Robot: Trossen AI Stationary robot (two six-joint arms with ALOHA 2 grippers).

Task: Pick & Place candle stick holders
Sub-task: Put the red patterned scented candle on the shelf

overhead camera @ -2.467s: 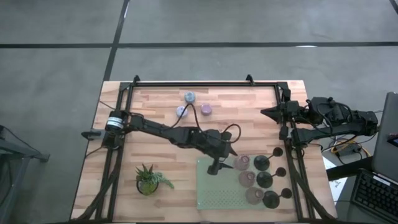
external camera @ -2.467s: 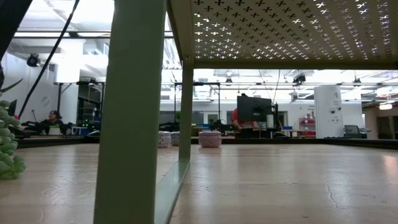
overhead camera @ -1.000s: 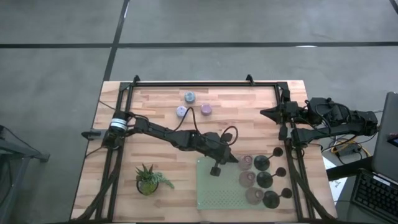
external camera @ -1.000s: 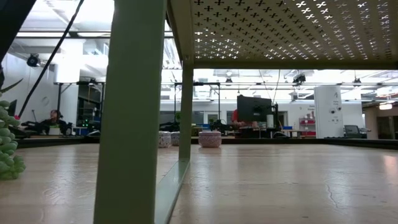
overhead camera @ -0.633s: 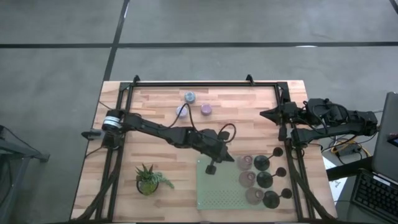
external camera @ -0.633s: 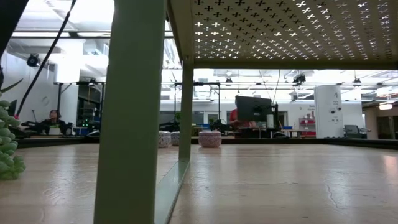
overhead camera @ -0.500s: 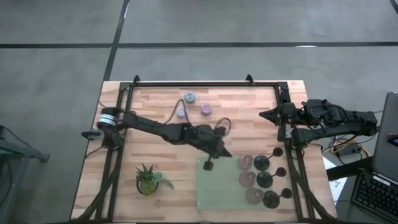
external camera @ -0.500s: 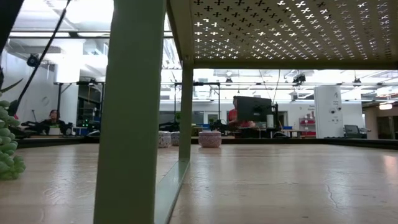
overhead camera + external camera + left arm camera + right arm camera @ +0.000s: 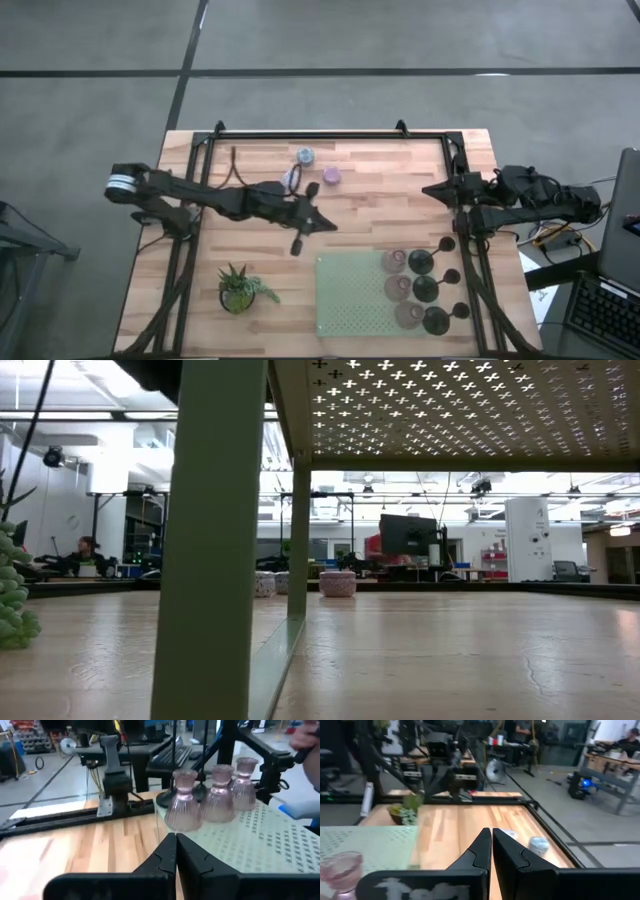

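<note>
Three pink bell-shaped candle stick holders [image 9: 398, 288] and three black ones [image 9: 426, 289] stand on their bases in two rows on the right part of a pale green perforated stand [image 9: 345, 300]. Three short lilac and pale-blue holders [image 9: 331, 176] sit on the wood at the far middle. My left gripper [image 9: 328, 226] is shut and empty, hovering over bare wood between the short holders and the stand. In the left wrist view the pink holders [image 9: 184, 800] show beyond its fingers [image 9: 176, 851]. My right gripper [image 9: 430, 188] is shut and empty at the table's right edge.
A small green potted plant [image 9: 240, 288] stands near the front left. A black rail frame [image 9: 310, 134] runs round the table's far and side edges. In the low view the stand's leg [image 9: 205, 560] fills the front. Bare wood lies at the left and middle.
My left gripper, now shut, has drawn back from the green stand's far edge toward the table's left and far side and has risen a little. The holders have kept their places.
</note>
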